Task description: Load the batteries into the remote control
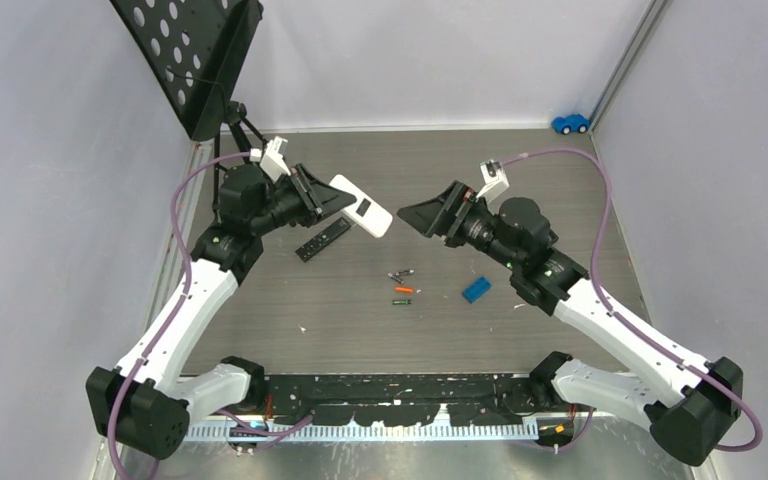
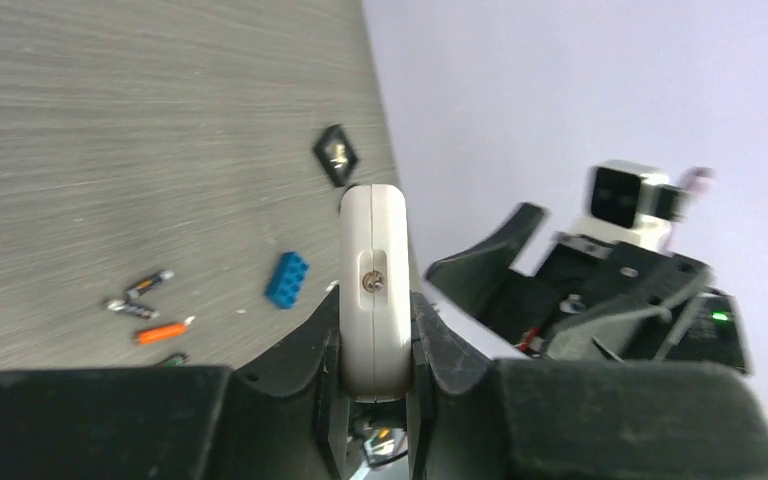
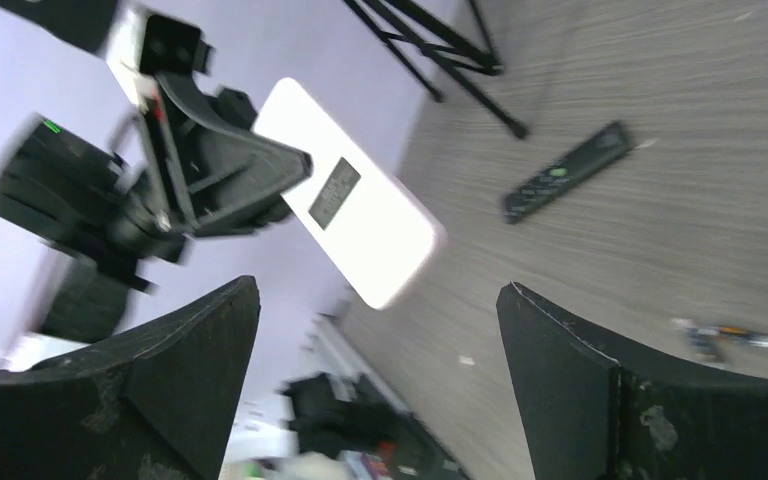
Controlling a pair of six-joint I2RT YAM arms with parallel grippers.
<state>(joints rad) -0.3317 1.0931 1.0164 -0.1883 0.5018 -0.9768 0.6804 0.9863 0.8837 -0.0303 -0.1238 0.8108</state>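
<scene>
Overhead view of a grey wood-grain table (image 1: 290, 310), with two robot arms reaching in from the bottom edge. Left of centre, the left gripper (image 2: 375, 345) pinches one end of a white remote (image 1: 362, 211). It holds the remote clear of the table with the free end pointing at the other arm, probably so that arm can take it or work on it. Right of centre, the right gripper (image 3: 378, 288) faces the remote with fingers spread wide, near it but not touching.

The batteries (image 1: 402, 288), one orange, one green and others dark, lie loose on the table just below mid-frame. A black remote (image 1: 323, 239) lies flat just below the raised one, and a blue block (image 1: 476, 289) sits right of the batteries. A black perforated stand (image 1: 192, 60) fills the upper left and a blue toy car (image 1: 570, 123) sits upper right, neither in the arms' way.
</scene>
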